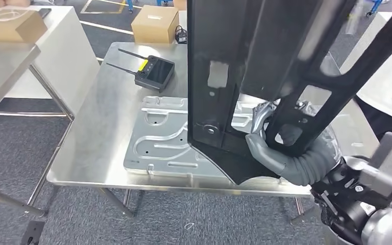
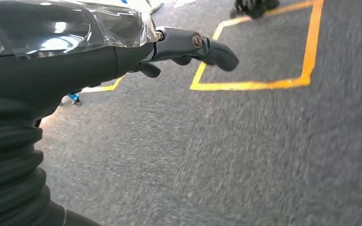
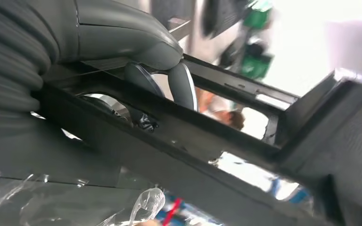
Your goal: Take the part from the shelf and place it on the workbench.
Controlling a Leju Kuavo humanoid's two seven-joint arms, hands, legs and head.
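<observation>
Head view, left to right: a cardboard box (image 1: 13, 24) sits on a white table at the far left. A steel worktop (image 1: 89, 127) fills the centre. On its far side lies a black controller (image 1: 154, 72) with two antennas pointing left. Nearer the front edge lies a stamped metal panel (image 1: 161, 140), flat on the worktop. A second cardboard box (image 1: 155, 23) stands at the far edge of the worktop.

The part (image 1: 235, 76), a large black frame with cut-outs, stands roughly upright above the right half of the worktop. Its lower pointed corner is over the panel near the front edge; contact with the panel or worktop cannot be confirmed. The right robot hand (image 1: 265, 145) grips the part by a bar in its lower right section, thumb on the near side, fingers wrapped through an opening.

Right wrist view: the right robot hand (image 3: 122, 42) is closed on a black bar of the part (image 3: 207, 146), with dark fingertips (image 3: 183, 84) showing through the opening.

Left wrist view: the left robot hand (image 2: 188, 47) hangs over grey floor (image 2: 245, 155) marked with yellow tape lines (image 2: 259, 84). Its fingers are only slightly bent and hold nothing.
</observation>
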